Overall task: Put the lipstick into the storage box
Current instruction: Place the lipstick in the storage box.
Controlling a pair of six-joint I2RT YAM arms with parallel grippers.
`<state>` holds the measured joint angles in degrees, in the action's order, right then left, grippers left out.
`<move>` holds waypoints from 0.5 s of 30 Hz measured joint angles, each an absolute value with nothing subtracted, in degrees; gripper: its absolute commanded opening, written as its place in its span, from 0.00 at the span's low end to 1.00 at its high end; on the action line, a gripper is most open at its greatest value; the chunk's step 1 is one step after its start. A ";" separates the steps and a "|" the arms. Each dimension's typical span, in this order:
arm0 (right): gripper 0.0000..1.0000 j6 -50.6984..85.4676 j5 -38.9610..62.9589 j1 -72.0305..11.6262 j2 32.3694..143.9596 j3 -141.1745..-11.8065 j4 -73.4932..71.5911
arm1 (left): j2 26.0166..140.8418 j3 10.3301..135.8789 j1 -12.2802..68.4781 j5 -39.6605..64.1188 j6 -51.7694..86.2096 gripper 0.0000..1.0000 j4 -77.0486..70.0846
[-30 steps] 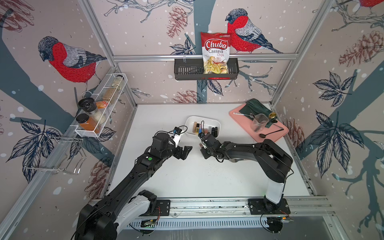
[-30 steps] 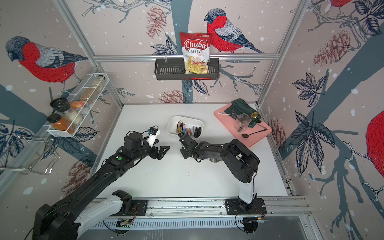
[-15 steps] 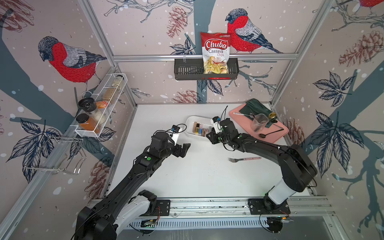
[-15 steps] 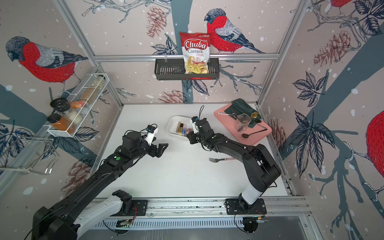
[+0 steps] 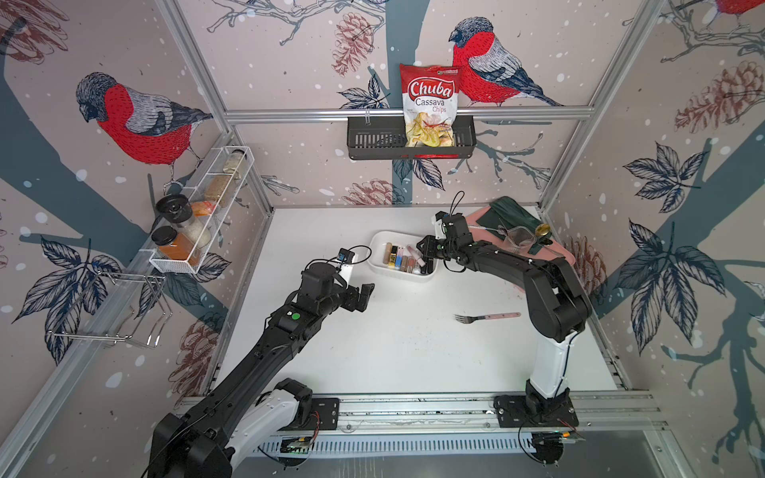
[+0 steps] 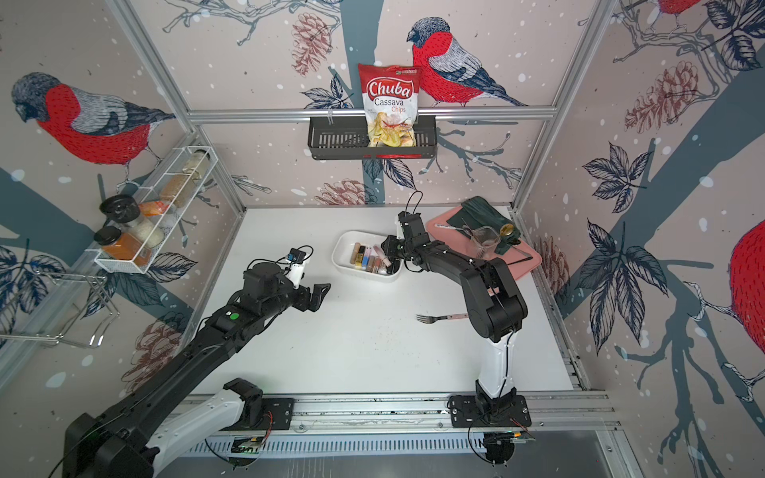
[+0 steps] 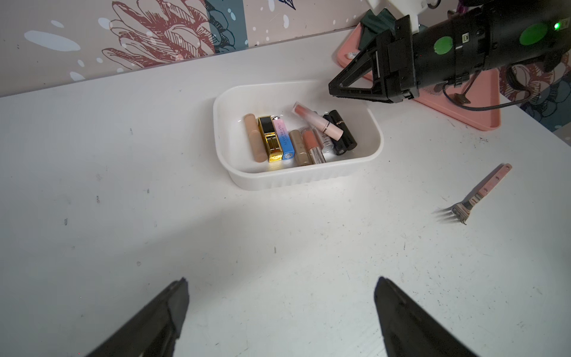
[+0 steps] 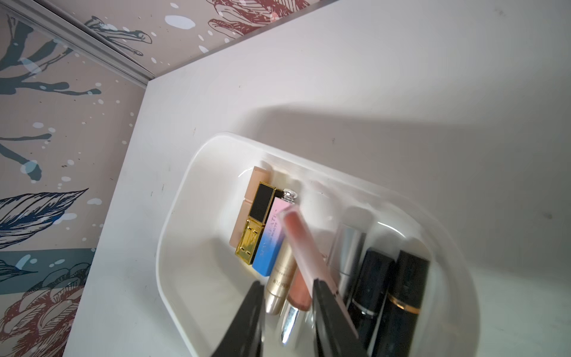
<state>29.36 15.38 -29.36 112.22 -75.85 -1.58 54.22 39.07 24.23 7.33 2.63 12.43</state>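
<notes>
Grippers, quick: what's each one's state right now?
Left gripper: open wide, empty.
Right gripper: jaws slightly apart, holding nothing; the pink lipstick lies in the storage box.

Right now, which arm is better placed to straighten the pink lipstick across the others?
Likely right: the right hand hangs over the storage box, near the pink lipstick; the left hand hovers open over bare table.

Black arms (image 5: 265,356) with white bases (image 5: 547,364) (green dot stickers (image 5: 295,316))

storage box (image 8: 182,262) cut by frame edge, pink lipstick (image 8: 301,244) blurred, fork (image 6: 434,318) handle partly hidden
</notes>
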 measured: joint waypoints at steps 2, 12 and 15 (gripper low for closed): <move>0.34 30.11 15.35 -29.56 112.42 -75.83 -1.30 | 54.11 39.07 24.23 7.33 2.61 0.97 12.53; 0.48 30.28 15.33 -29.71 106.52 -70.70 -2.11 | 53.91 39.07 24.23 7.27 2.59 0.97 12.64; 0.55 30.26 15.35 -30.09 103.18 -68.49 -2.17 | 53.43 39.07 24.23 7.09 2.59 0.97 12.69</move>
<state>30.26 15.35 -30.09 103.18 -68.49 -2.17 53.43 39.07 24.23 7.09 2.59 12.69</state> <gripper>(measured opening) 0.512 0.971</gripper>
